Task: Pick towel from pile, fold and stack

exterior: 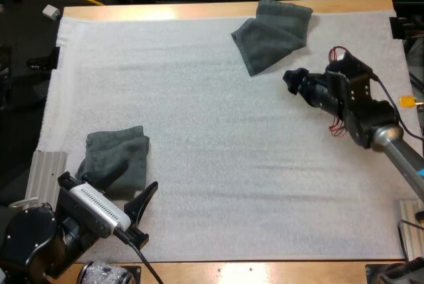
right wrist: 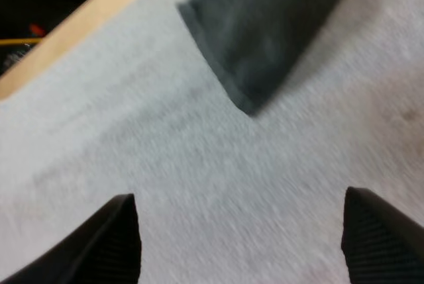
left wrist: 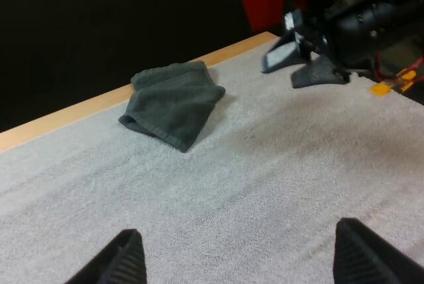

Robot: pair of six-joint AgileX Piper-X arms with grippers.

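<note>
On the white mat of the wooden table, two dark grey-green towels lay well apart. The far towel, loosely folded with one corner pointing inward, sat at about one o'clock on the mat in the high view, its far edge reaching the mat's border. The right tool hung near it, at roughly four o'clock from the towel and clear of the cloth. In the right wrist view the right tool had its fingers spread wide with only mat between them, and the far towel lay ahead of the tips.

The near towel, a flatter folded bundle, lay at about eight o'clock on the mat. The left tool stood at the towel's six o'clock edge, fingers splayed apart, one finger over the cloth's near border; whether it touched could not be told. From the left wrist view, the left tool gaped over bare mat, with the far towel and the right tool farther off.
</note>
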